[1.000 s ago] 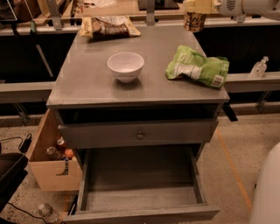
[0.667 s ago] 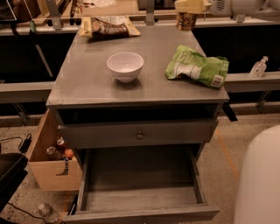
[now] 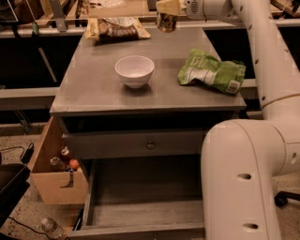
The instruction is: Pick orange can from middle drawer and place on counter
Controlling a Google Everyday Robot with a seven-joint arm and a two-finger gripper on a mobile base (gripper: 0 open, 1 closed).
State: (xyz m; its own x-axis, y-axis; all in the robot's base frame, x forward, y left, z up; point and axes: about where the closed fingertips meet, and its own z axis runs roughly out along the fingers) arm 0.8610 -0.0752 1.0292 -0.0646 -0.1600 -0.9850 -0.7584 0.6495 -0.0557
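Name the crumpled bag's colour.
Bag: green with white, camera view; gripper holds orange can at counter's far edge.

We list:
- A pale wooden workbench (image 3: pixel 123 9) along the far side, dark beneath.
- A grey rail (image 3: pixel 23 92) running off left.
- Speckled pale floor (image 3: pixel 23 213).
- An open cardboard box (image 3: pixel 54 185) standing on the floor at left, small items inside.
- A black cable (image 3: pixel 13 151) at left.
- A clear bottle (image 3: pixel 49 227) lying near left.
- Light: warm and dim.
- The gripper (image 3: pixel 167 10), far at the top, holding the orange can (image 3: pixel 166 22).
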